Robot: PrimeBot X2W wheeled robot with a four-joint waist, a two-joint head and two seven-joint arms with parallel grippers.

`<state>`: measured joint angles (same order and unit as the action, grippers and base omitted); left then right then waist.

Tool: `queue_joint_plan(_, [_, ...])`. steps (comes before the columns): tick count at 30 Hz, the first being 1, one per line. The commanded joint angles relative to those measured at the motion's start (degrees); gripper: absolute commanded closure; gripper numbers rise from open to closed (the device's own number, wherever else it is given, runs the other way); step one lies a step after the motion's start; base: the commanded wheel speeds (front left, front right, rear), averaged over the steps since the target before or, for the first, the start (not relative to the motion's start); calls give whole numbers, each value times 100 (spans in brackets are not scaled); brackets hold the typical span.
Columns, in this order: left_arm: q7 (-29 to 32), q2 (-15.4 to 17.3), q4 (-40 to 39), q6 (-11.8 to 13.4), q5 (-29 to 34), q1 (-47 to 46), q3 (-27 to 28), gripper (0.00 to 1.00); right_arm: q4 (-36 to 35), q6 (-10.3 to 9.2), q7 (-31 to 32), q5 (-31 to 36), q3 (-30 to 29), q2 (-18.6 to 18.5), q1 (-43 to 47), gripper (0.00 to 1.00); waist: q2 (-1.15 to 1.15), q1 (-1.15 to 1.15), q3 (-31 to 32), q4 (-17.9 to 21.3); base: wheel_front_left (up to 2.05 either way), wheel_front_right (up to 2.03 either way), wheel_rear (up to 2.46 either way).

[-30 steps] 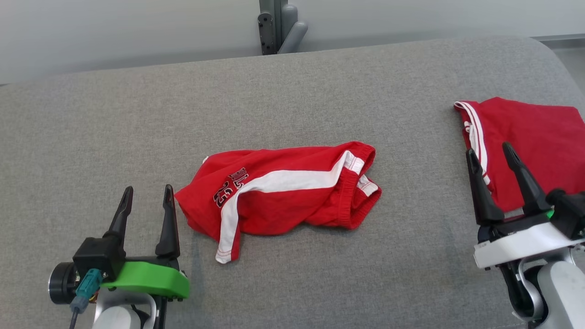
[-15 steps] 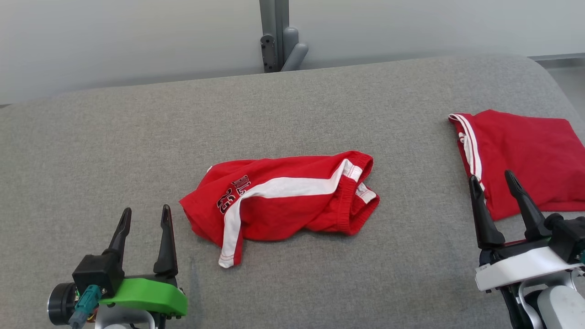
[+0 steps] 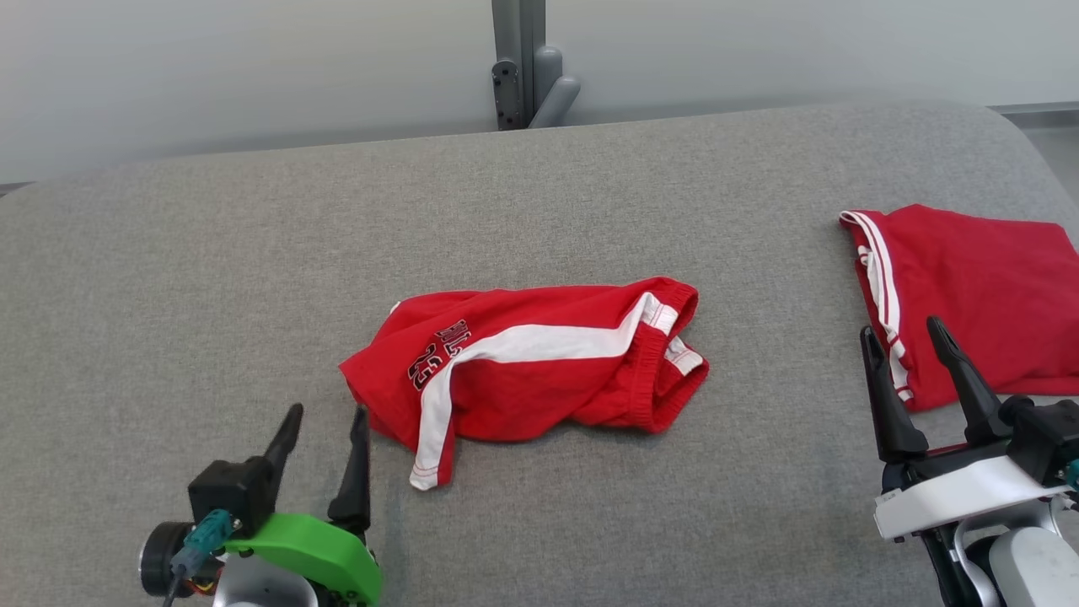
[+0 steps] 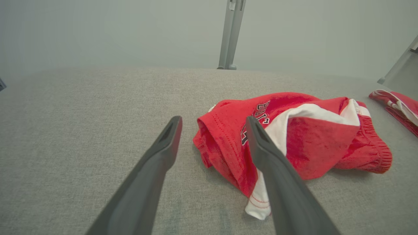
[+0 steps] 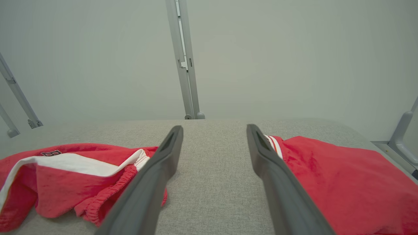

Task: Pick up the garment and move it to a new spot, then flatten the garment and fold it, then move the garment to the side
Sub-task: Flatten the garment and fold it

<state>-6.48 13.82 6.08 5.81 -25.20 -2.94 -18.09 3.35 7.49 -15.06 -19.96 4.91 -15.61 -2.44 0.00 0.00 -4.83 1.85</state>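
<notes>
The garment (image 3: 539, 367) is a pair of red shorts with a white side stripe and black lettering, lying crumpled in the middle of the grey padded surface (image 3: 211, 278). It also appears in the left wrist view (image 4: 294, 143) and the right wrist view (image 5: 65, 176). My left gripper (image 3: 329, 421) stands open just off the shorts' lower left hem, with nothing between its fingers (image 4: 169, 143). My right gripper (image 3: 902, 337) is open too, empty, at the near right beside a second red piece.
A second red garment (image 3: 978, 295) with white trim lies flat at the right edge of the surface, also in the right wrist view (image 5: 343, 182). A grey metal post (image 3: 518, 59) rises behind the far edge. Bare grey surface spreads to the left.
The camera tilted, shifting the scene down. My left gripper has moved right and closer to the shorts' left hem. The shorts lie unchanged.
</notes>
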Motion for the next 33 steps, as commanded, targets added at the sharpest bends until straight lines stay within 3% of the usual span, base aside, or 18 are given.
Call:
queue_joint_plan(1, [170, 20, 94, -94, -76, -26, -86, 0, 9, -1, -24, -4, 25, -37, -25, 0, 0, 0, -34, 0, 0, 0, 0])
queue_joint_plan(7, [685, -174, 553, -436, -272, -29, -519, 0, 33, -1, -23, -56, 159, -72, -137, 0, 0, 0, -219, 26, 0, 0, 0])
queue_joint_plan(18, [481, -298, 1292, -738, -481, -344, -564, 0, 56, -1, -24, -145, 287, -150, -270, 0, 0, 0, -364, 92, 0, 0, 0])
queue_joint_plan(19, [458, -291, 1322, -783, -488, -367, -571, 53, 63, -1, -24, -150, 287, -155, -270, 0, 0, 0, -367, 94, 0, 0, 0])
queue_joint_plan(20, [435, -273, 1347, -809, -504, -388, -569, 93, 68, -1, -24, -155, 286, -158, -274, 0, 0, 0, -369, 96, 0, 0, 0])
queue_joint_plan(21, [411, -254, 1361, -826, -515, -398, -562, 100, 76, -1, -24, -158, 289, -158, -276, 0, 0, 0, -368, 98, 0, 0, 0])
queue_joint_plan(27, [391, -161, 1302, -810, -489, -438, -548, 100, 195, -1, 94, -200, 574, -279, -458, 0, 0, 0, -440, 53, 0, 0, 0])
queue_joint_plan(33, [390, -177, 1182, -752, -392, -640, -604, 100, 527, -1, 349, -360, 1431, -575, -1133, 0, 0, 0, -742, -187, 0, 0, 0])
